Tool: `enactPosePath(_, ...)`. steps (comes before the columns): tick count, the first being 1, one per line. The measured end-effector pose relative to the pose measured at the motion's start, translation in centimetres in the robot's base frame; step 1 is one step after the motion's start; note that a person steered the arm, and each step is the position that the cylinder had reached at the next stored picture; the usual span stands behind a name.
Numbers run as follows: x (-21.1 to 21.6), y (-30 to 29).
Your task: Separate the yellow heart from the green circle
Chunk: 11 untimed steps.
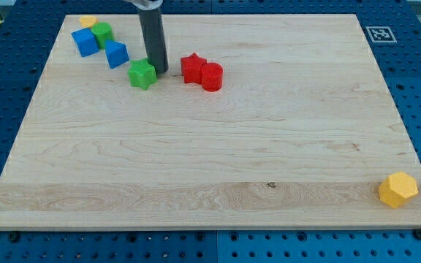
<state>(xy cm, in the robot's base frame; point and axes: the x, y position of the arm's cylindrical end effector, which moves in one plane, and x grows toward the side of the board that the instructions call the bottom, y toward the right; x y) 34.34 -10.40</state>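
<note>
The yellow heart [88, 21] lies at the view's top left, touching the green circle [102, 33] just to its lower right. A blue block [85, 42] presses against the green circle from the left. My tip [159, 71] rests on the board well to the right of that cluster, right beside the green star [142, 74] on the star's right. The rod rises from the tip out of the view's top.
A second blue block [116, 54] sits between the cluster and the green star. A red star [192, 68] and a red cylinder [211, 76] touch each other right of my tip. A yellow hexagon [398, 190] lies at the bottom right corner of the wooden board [210, 161].
</note>
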Motion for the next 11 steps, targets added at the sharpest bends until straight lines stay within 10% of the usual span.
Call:
enactPosePath(5,-15.2,-8.7)
enactPosePath(7,-15.1,-19.7)
enactPosePath(11,-9.6,-10.4)
